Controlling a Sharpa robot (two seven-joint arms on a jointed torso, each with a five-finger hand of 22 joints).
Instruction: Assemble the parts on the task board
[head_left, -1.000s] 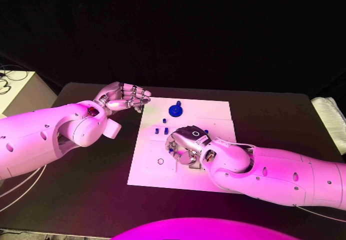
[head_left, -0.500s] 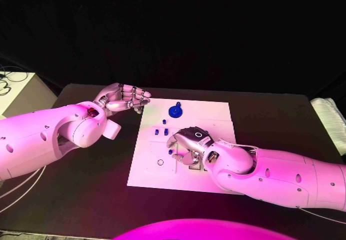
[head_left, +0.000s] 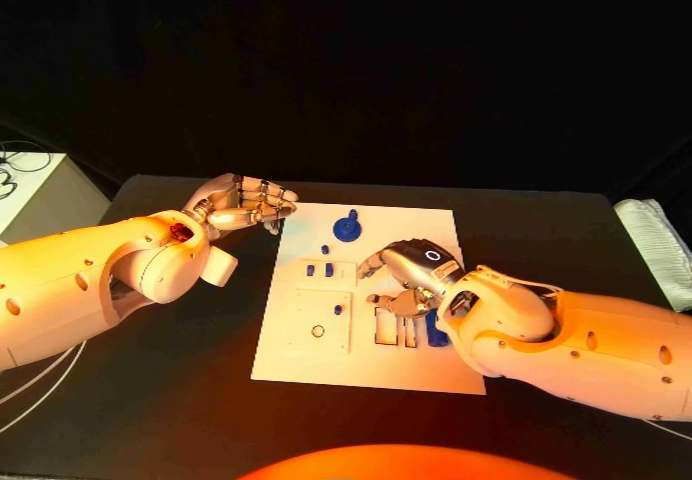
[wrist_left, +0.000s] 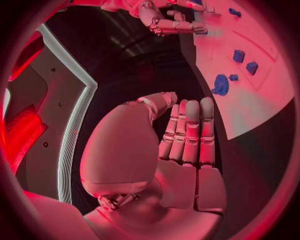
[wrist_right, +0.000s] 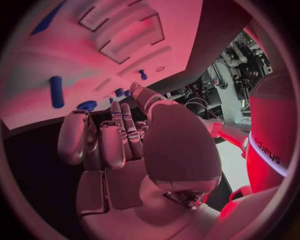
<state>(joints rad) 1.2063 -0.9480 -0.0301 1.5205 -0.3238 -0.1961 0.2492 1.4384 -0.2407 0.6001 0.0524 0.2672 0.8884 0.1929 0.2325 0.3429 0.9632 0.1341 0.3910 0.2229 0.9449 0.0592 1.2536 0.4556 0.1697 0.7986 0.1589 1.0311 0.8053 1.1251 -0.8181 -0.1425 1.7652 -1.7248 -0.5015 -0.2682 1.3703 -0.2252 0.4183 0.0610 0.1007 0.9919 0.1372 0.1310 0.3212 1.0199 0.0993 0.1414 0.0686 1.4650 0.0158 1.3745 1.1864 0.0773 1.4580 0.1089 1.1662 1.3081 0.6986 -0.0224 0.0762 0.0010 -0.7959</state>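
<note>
Right hand (head_left: 408, 272) sits low over the middle of the white board (head_left: 296, 350), above the row of slots near its right half. In the wrist view its fingers (wrist_right: 112, 142) are slightly bent with nothing visible between them; I read it as part open and empty, though the fingertips are partly hidden in the head view.

Left hand (head_left: 242, 203) hovers off the board's far left corner, over the black table (head_left: 173, 380), fingers held out nearly straight, holding nothing.

Parts on the board: a round blue knob piece (head_left: 348, 225) near the far edge, two short blue pegs (head_left: 319, 268) side by side left of the right hand, one small blue peg (head_left: 338, 310) in the square recess, and a blue piece (head_left: 434, 330) lying beside the slots, by the right wrist. A small ring mark (head_left: 317, 331) shows in the recess nearer the robot.

Judgement: the step in hand looks like moving on from the peg in the square recess to another part. To do it well, open the fingers before descending, approach the piece from straight above, pinch it near its top so it stays upright, and check alignment with the slot before pressing. Keep the wrist clear of the blue piece beside the slots, which could be knocked away. The left hand could steady the board's edge.
</note>
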